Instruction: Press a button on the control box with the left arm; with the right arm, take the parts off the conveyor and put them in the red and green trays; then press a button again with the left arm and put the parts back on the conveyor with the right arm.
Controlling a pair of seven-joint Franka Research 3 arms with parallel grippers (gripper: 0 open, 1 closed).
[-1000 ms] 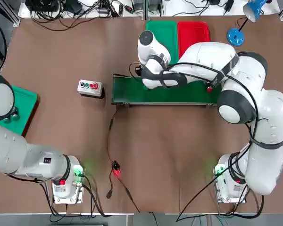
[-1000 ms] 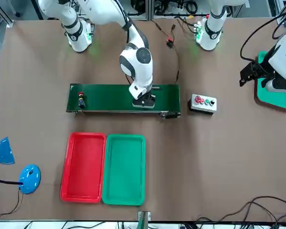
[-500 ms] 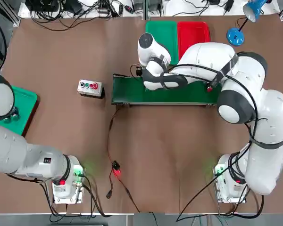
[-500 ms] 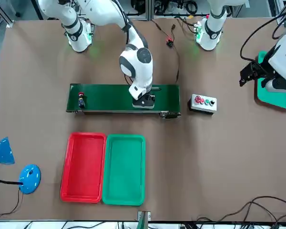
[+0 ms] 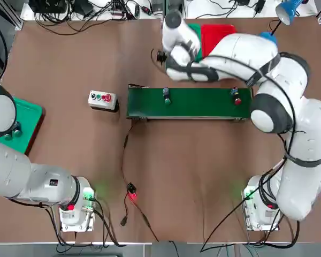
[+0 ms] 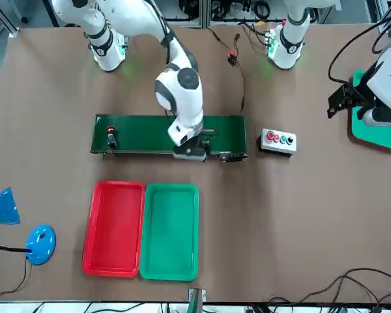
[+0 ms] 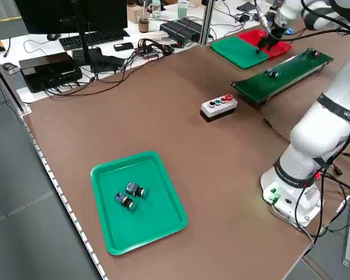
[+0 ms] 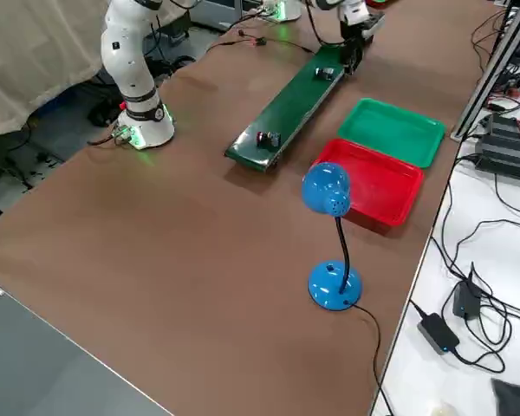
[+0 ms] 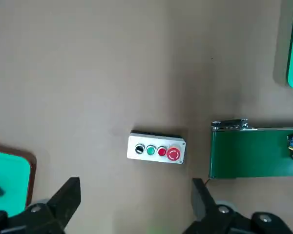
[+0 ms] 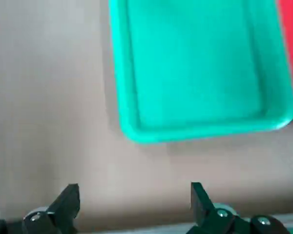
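The right hand has its fingers spread apart with nothing between them. It hangs above the far edge of the conveyor, between the belt and the green tray, which its wrist camera shows empty. In the front view this hand sits over the belt's near edge, close to the end nearest the control box.

Two parts lie on the green belt. One with a green cap rests near the end by the control box, just beside the right hand. One with a red cap rests near the opposite end. The red tray and the green tray lie side by side, touching, on the brown surface beyond the conveyor from the robot; both are empty.

The left hand is parked well off to the robot's left, its fingers wide apart and empty, hovering high over the surface with the control box below and ahead of it. A second green tray lies at the robot's far left and holds two small parts. A blue desk lamp stands near the red tray.
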